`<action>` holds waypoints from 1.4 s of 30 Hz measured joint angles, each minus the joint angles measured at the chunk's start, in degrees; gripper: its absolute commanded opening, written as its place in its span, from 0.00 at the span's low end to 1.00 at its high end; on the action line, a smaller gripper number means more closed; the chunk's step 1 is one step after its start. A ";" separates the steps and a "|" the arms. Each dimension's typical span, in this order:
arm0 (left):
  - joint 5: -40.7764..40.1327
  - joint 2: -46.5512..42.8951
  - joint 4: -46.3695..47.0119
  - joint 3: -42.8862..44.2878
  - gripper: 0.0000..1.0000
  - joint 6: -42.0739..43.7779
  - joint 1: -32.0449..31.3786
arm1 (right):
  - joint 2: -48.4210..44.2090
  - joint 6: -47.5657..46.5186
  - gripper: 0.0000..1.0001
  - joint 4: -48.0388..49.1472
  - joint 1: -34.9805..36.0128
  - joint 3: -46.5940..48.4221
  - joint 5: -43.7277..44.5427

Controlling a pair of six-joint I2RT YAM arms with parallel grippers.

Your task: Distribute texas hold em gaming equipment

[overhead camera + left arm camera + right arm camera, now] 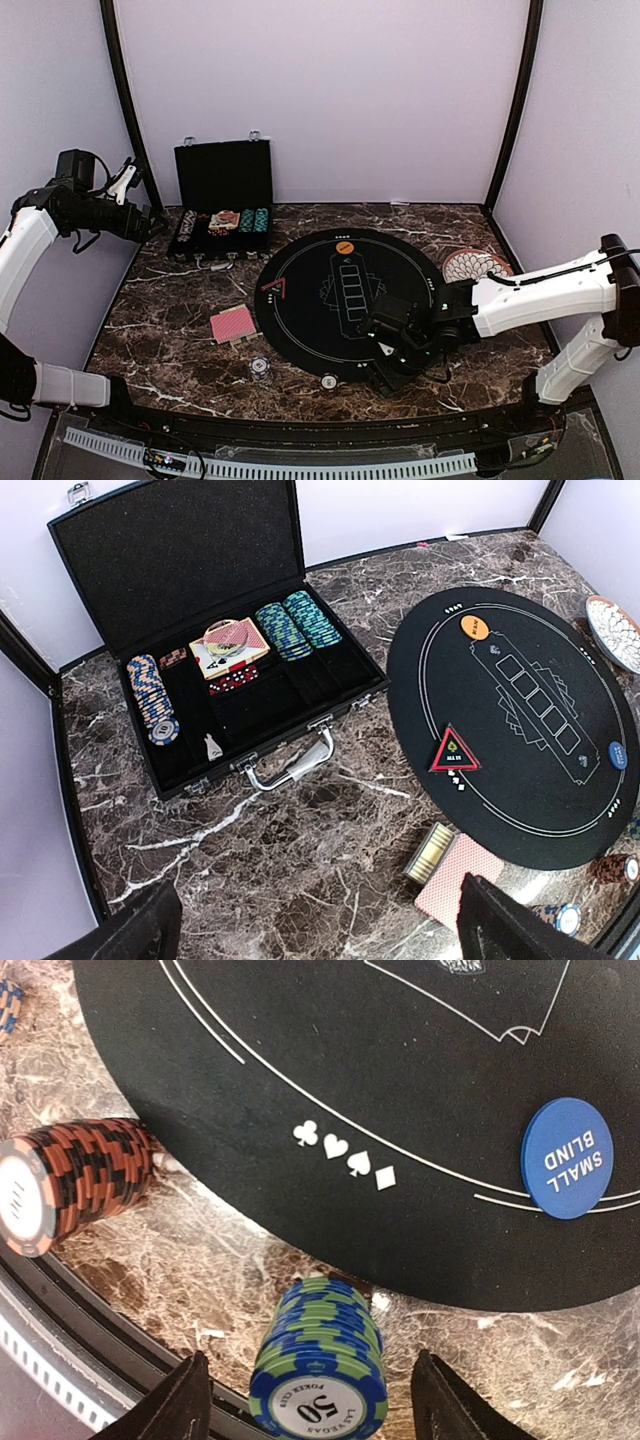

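Cards, discs and a brown stack are lying out; chips are waiting in the case. Right fingers, open, are straddling a blue stack; left fingers are gaping.

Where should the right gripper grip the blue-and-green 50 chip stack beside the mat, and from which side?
Take the blue-and-green stack by its striped side wall, low down, one finger on each flank, coming from above. It seems to stand as an upright round column on the marble just off the mat, and the right gripper's open fingers straddle it with gaps either side.
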 measured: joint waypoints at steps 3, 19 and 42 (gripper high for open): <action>0.04 -0.02 0.00 0.00 0.99 -0.02 0.00 | 0.28 0.11 0.64 0.61 0.00 -0.39 0.00; 0.07 -0.02 0.00 0.00 0.99 -0.02 0.00 | 0.37 1.05 0.32 1.53 0.00 -0.87 0.76; 0.59 -0.37 0.04 0.00 0.99 -0.09 0.00 | 0.35 -1.20 0.10 -6.69 -2.23 11.04 3.65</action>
